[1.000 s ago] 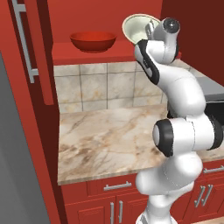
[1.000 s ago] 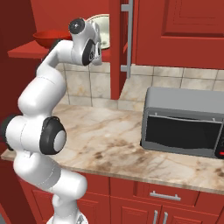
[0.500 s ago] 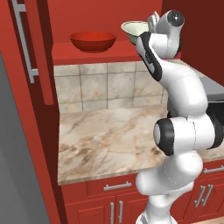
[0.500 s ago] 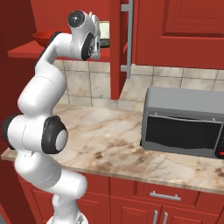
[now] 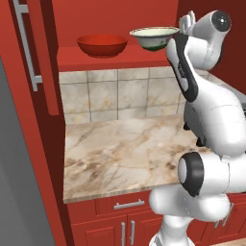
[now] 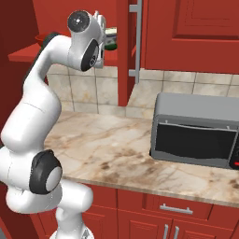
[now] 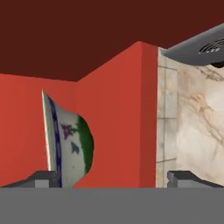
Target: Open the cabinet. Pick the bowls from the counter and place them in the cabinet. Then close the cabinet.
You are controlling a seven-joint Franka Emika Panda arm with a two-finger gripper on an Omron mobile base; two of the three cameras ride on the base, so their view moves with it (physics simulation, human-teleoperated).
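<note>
Both bowls sit on the red shelf (image 5: 96, 61) inside the open cabinet (image 5: 43, 72), in the upper middle of the left base view: the red bowl (image 5: 102, 45) to the left, the pale bowl (image 5: 153, 37) just beside it on the right, apart from it. In the hand view the pale bowl (image 7: 68, 142) appears rolled on its side at lower left, its dark green foot and blue-banded rim plain to see.

The end effector (image 7: 113, 179) is spread wide, its two tips (image 7: 43, 178) flanking the bowl with nothing pinched between them; the pale bowl looks released and resting on the shelf.

Both bowls read as stiff, glazed and slippery, likely breakable if knocked off the shelf edge. The rim is the natural place to take either one, one finger inside and one outside; the rounded wall would probably slide out of a pinch.

What remains, by my judgement, is shutting the doors. The left door (image 5: 29, 57) with its silver bar handle (image 5: 26, 45) stands at the upper left of the left base view; the right door's handle (image 6: 135, 42) hangs at top centre of the right base view. A grey microwave (image 6: 196, 133) sits on the counter (image 5: 125, 156) at the right of that view, near the arm's sweep. The hand sits close by the pale bowl, so backing out risks nudging it.
</note>
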